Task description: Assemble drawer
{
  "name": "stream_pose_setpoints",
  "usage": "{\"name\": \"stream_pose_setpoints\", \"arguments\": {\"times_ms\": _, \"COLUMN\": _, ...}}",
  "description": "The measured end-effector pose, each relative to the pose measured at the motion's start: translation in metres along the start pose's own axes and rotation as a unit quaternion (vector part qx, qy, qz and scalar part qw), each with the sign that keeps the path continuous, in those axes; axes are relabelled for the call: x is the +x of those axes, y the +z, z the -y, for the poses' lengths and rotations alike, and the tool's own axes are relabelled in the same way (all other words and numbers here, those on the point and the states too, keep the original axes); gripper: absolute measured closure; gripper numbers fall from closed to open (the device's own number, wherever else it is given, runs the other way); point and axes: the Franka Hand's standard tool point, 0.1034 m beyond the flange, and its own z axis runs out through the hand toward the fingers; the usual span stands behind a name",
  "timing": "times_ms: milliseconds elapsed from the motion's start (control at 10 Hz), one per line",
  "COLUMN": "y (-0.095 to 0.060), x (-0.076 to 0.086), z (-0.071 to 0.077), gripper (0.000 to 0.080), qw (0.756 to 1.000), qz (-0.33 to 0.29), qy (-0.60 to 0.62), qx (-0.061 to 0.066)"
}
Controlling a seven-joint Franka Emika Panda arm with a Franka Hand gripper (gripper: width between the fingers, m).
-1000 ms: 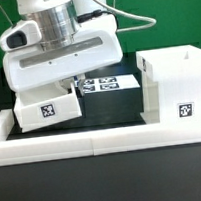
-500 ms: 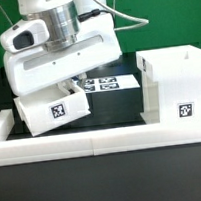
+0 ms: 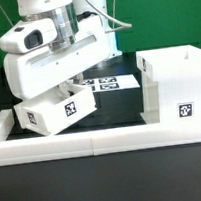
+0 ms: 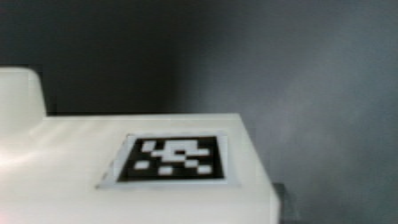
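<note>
My gripper (image 3: 65, 89) is shut on a small white open-topped tray (image 3: 55, 113) and holds it above the black tabletop at the exterior view's left. The tray is tilted, its right end higher, with tags on its front. The fingers show partly below the white hand. The tall white box housing (image 3: 173, 91) stands at the exterior view's right, a tag on its front. In the wrist view a white tray face (image 4: 71, 150) with a tag (image 4: 175, 160) fills the near part, and no fingers show. The second tray is out of view.
The marker board (image 3: 109, 84) lies on the table between the tray and the housing. A low white rail (image 3: 93, 141) edges the tabletop along the front. A raised rail end (image 3: 0, 121) sits at the exterior view's left.
The hand has turned and the held tray has turned with it. The housing and the marker board have not moved.
</note>
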Motion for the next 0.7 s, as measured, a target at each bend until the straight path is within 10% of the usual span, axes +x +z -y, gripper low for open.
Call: {"name": "stream_pose_setpoints", "arguments": {"times_ms": 700, "y": 0.008, "x": -0.012, "z": 0.006, "gripper": 0.0752, "qw": 0.958, "qz": 0.026, "qy": -0.284, "qx": -0.014}}
